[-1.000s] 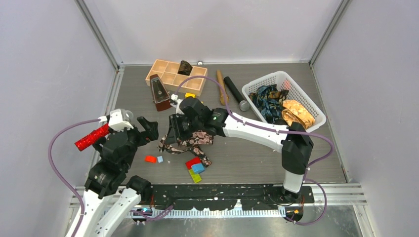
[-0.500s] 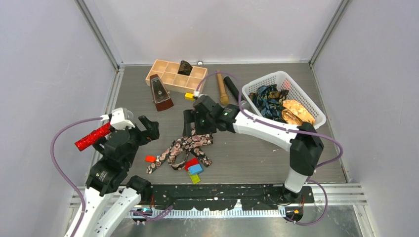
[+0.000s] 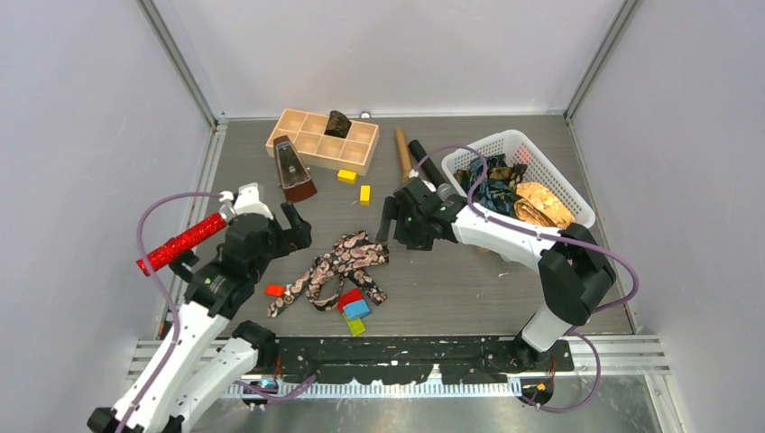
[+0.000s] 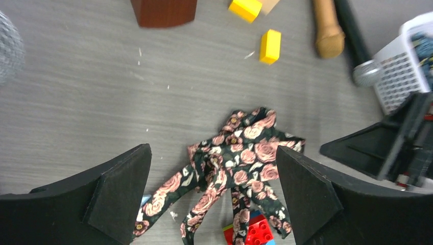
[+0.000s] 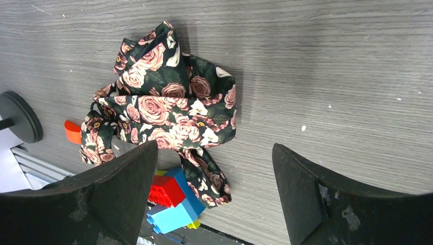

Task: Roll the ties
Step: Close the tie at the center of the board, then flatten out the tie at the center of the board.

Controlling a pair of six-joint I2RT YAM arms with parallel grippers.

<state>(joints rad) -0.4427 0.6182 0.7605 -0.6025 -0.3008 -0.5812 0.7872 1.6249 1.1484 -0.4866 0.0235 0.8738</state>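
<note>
Clearly the black rose-patterned tie [image 3: 347, 262] lies loose and crumpled near the middle of the table [image 3: 469, 289], with narrow ends trailing towards the near left. Neither arm holds it. The left end effector [image 3: 293, 230] hovers just to the left of the tie, its fingers spread wide apart with nothing between them. In the left wrist view the tie [image 4: 240, 163] shows on the table below the open gap [image 4: 212, 184]. The right end effector [image 3: 397, 221] stands just to the right of the tie, its fingers likewise wide apart and empty. The right wrist view looks down on the bunched fabric [image 5: 168, 112] beyond that gap [image 5: 214, 173].

At the tie's near end sit red, blue and green toy bricks [image 3: 354, 307], and one end of the fabric lies over them. An orange block [image 3: 274, 290] lies by the trailing end on the left. At the far right a white basket [image 3: 505, 140] holds a blue-teal tie [image 3: 492, 185] and a golden-orange tie [image 3: 541, 206], both bunched up.
</note>
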